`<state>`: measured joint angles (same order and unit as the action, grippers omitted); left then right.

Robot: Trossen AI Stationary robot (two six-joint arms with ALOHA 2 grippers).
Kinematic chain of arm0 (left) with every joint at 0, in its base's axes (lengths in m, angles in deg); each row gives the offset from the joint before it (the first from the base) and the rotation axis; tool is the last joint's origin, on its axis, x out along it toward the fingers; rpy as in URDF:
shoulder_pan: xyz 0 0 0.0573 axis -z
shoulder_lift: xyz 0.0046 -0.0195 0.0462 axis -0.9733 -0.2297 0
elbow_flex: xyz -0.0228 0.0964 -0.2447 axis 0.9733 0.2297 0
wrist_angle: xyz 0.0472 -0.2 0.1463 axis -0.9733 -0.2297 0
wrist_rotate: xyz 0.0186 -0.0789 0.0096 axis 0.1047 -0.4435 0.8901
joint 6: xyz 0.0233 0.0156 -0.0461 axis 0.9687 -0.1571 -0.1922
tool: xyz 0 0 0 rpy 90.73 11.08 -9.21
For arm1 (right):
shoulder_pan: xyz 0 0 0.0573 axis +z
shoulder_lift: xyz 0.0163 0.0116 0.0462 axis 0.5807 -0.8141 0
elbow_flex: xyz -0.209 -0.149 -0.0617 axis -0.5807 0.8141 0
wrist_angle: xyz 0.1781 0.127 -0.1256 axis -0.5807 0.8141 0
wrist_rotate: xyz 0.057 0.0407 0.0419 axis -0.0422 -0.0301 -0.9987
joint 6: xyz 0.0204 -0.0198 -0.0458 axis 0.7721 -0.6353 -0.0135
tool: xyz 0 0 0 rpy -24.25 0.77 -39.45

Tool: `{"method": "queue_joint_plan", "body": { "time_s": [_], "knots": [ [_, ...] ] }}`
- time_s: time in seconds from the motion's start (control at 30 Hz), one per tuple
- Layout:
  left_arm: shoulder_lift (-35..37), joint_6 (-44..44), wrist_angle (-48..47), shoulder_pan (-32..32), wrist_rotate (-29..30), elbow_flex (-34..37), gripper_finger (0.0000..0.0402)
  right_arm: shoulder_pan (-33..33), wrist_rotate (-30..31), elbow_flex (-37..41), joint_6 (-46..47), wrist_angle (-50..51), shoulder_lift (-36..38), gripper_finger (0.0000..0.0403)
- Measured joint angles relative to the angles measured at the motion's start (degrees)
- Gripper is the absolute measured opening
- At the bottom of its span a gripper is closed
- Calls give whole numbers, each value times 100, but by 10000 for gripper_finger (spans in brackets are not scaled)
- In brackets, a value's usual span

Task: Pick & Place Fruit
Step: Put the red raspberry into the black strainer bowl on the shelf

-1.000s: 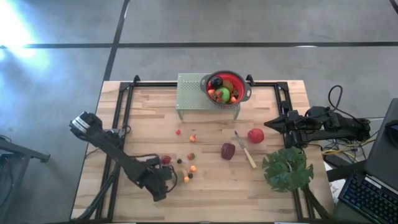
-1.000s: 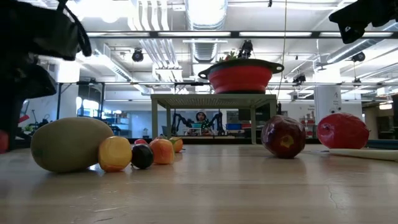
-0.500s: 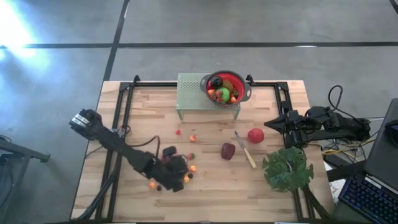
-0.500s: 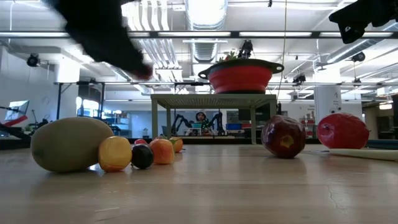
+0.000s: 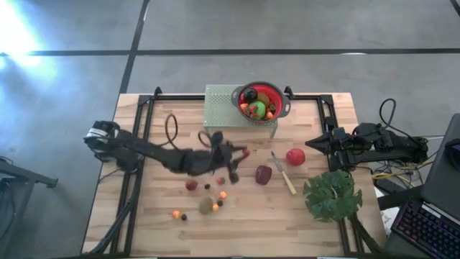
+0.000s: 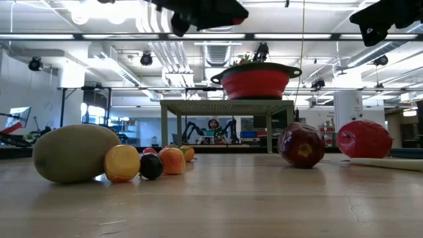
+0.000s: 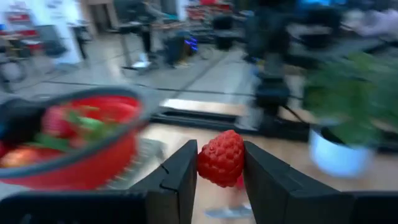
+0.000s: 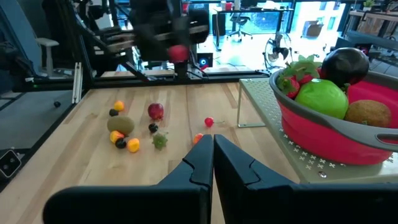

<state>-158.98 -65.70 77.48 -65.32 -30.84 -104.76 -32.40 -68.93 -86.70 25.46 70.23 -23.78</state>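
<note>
A red raspberry [image 7: 220,158] sits clamped between the two dark fingers [image 7: 180,171] of the left tool [image 5: 241,153], which hangs above the middle of the desk [image 5: 165,129], short of the red colander [image 5: 262,102]. The colander stands on a pale perforated stand [image 5: 219,108] at the far edge and holds a green apple [image 8: 320,98], a dark round fruit [image 8: 345,62], a brown kiwi [image 8: 368,114] and strawberries [image 8: 298,70]. On the desk, a red apple [image 5: 295,156] and a dark maroon fruit [image 5: 264,174] lie on either side of a slim pale-handled knife [image 5: 282,174]. Nearer the front lie a kiwi [image 5: 206,206], a red strawberry [image 5: 191,185], small orange pieces [image 5: 176,214] and dark berries [image 5: 184,216], loosely scattered. A leafy green plant in a white pot stands at the desk's right edge. The right tool [image 8: 213,163], fingers pressed together on nothing, waits at the right side of the desk, beside the colander's stand.
</note>
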Motion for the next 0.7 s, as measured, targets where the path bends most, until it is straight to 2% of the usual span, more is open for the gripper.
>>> {"method": "queue_joint_plan", "body": {
  "time_s": [0.33, 0.6, 0.7],
  "knots": [
    [2, 1, -275, -1376, -394, -454, 118, 0, 0, 0, -1, 1, 0, 8],
    [-35, -43, -2144, -2143, -422, -1175, 118, 2, 0, -1, -2, 1, 0, 8],
    [-57, -56, -2322, -2268, -508, -1302, 117, 2, 0, -1, -2, 2, 0, 8]
  ]
}}
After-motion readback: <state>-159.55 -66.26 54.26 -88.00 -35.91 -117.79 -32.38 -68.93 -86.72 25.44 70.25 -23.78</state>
